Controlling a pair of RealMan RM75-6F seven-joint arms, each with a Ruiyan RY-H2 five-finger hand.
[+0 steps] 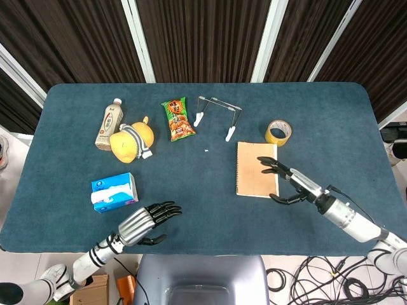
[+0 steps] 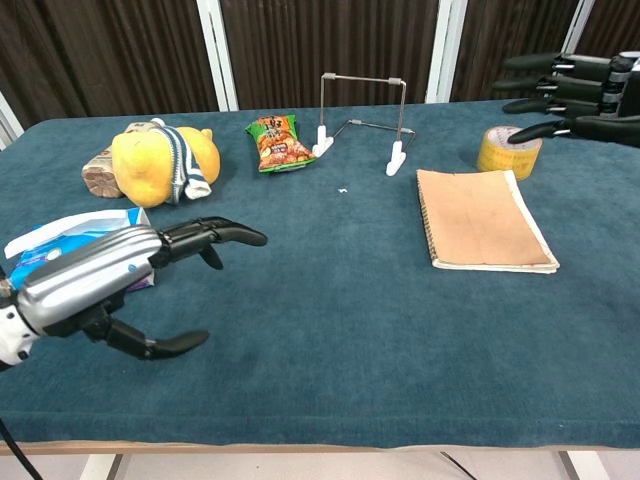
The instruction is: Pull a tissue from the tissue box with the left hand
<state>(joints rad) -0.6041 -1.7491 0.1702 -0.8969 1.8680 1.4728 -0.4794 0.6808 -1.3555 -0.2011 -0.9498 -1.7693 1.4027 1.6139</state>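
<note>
Fingers [image 1: 166,208] spread near tissue box [image 1: 114,192], labels unreadable

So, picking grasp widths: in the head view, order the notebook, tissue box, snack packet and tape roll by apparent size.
1. notebook
2. tissue box
3. snack packet
4. tape roll

Box and packet look close.

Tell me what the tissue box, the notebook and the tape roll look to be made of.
Tissue box: likely thin printed card, blue and white, with soft white tissue poking out. Notebook: matte brown card cover, apparently kraft paper, with a binding along one edge. Tape roll: glossy yellowish plastic film, probably wound on a card core.
</note>
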